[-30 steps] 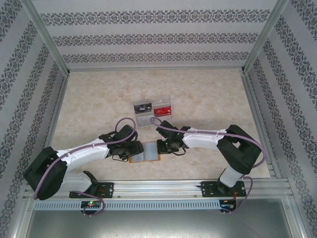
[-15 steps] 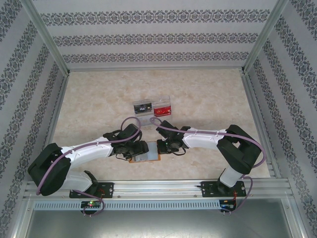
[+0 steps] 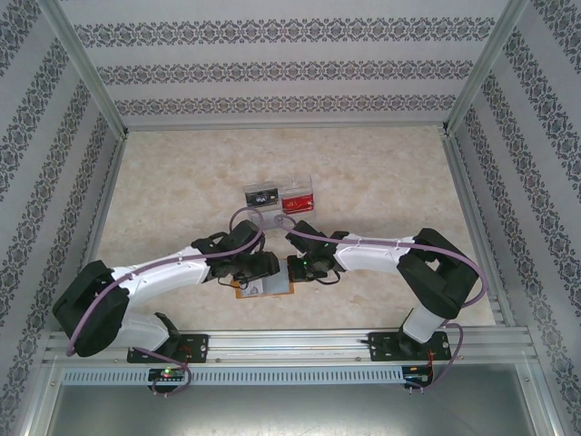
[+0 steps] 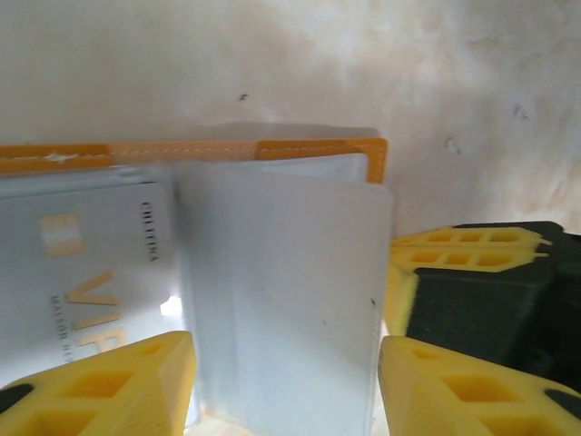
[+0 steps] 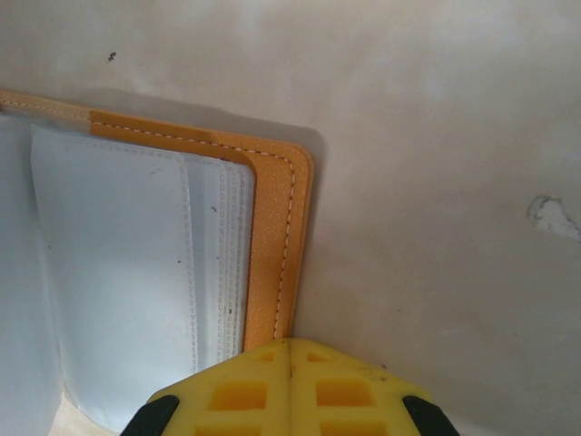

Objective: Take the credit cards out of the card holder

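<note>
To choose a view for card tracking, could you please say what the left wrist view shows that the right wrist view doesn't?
Left wrist: a silver-grey plastic card with gold VIP lettering, and the left end effector, fingers apart. Right wrist: the right end effector shut, tips meeting at the stitched edge. Both: the orange-tan folding card holder with grey-blue sleeves, open on the beige marbled table.

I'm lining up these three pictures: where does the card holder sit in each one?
Top view: card holder low centre.
Left wrist: card holder spans left and middle.
Right wrist: card holder on the left.
Shared landmark: right gripper at its orange edge.
</note>
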Action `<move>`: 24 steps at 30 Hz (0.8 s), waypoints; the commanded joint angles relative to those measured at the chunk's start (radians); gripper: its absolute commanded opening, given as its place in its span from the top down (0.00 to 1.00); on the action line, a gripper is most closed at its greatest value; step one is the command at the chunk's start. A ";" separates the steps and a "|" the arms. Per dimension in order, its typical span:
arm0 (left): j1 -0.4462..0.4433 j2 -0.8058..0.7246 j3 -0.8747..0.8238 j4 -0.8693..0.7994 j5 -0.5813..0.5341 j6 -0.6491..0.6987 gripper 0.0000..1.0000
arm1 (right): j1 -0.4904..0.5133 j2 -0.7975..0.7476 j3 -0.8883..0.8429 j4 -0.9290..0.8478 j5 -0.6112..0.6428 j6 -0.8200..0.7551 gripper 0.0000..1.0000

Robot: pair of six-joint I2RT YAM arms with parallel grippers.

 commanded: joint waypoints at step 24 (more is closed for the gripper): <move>0.159 -0.190 -0.171 -0.125 -0.024 0.059 0.96 | 0.042 -0.021 0.130 0.080 -0.102 0.084 0.90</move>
